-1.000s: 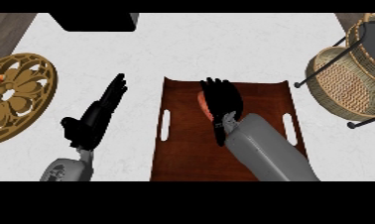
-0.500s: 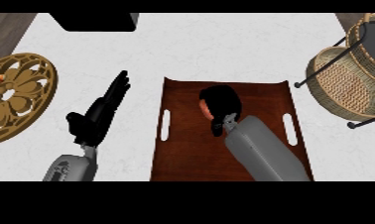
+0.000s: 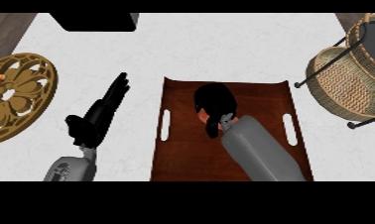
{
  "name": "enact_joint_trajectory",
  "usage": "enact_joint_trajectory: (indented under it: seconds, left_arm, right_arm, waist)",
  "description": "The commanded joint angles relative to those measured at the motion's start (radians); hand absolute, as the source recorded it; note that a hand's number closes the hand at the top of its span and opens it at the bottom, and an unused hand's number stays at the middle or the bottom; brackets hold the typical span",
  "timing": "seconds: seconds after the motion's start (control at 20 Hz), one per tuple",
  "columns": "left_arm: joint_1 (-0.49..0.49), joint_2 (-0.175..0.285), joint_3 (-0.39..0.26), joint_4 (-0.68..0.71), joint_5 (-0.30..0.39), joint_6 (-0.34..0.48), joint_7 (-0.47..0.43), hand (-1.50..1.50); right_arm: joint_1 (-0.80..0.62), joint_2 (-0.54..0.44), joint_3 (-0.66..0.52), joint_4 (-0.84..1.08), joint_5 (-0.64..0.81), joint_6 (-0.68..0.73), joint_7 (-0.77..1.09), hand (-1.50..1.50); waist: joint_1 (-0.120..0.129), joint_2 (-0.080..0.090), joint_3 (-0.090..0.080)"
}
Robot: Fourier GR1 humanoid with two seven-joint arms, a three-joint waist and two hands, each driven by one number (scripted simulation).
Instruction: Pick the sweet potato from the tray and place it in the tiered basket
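Observation:
A brown wooden tray (image 3: 176, 139) with slot handles lies on the white counter in the middle. My right hand (image 3: 214, 101) is on the tray with its fingers curled over the sweet potato (image 3: 203, 116), of which only a small orange patch shows under the hand. The tiered wicker basket (image 3: 344, 79) on a black wire frame stands at the right edge. My left hand (image 3: 99, 111) rests open on the counter left of the tray, fingers straight and pointing away.
A round gold openwork trivet (image 3: 22, 94) lies at the left edge. A black box (image 3: 95, 21) sits at the back left. Bare white counter lies between the tray and the basket.
My right hand's fingers went from spread over the sweet potato to curled round it, hiding most of it. The left hand has stayed about where it was.

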Motion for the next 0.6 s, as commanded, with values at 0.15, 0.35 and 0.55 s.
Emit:
enact_joint_trajectory:
  seconds: [0.15,0.35,0.55]
  left_arm:
    - [0.008,0.010,0.031,-0.067,-0.004,-0.012,0.044,0.00]
    - [0.050,0.025,0.088,-0.010,0.021,0.022,0.003,0.00]
    - [0.110,0.029,0.113,-0.016,0.019,0.052,-0.010,0.00]
  right_arm:
    - [0.036,-0.001,-0.021,-0.048,0.073,-0.051,-0.035,1.50]
    - [0.232,-0.351,-0.263,-0.085,0.015,-0.161,0.077,1.50]
    - [0.325,-0.576,-0.500,-0.069,-0.060,-0.241,0.079,1.50]
  waist:
    - [-0.002,-0.001,0.000]
    - [-0.168,-0.030,0.002]
    - [-0.230,-0.042,0.003]
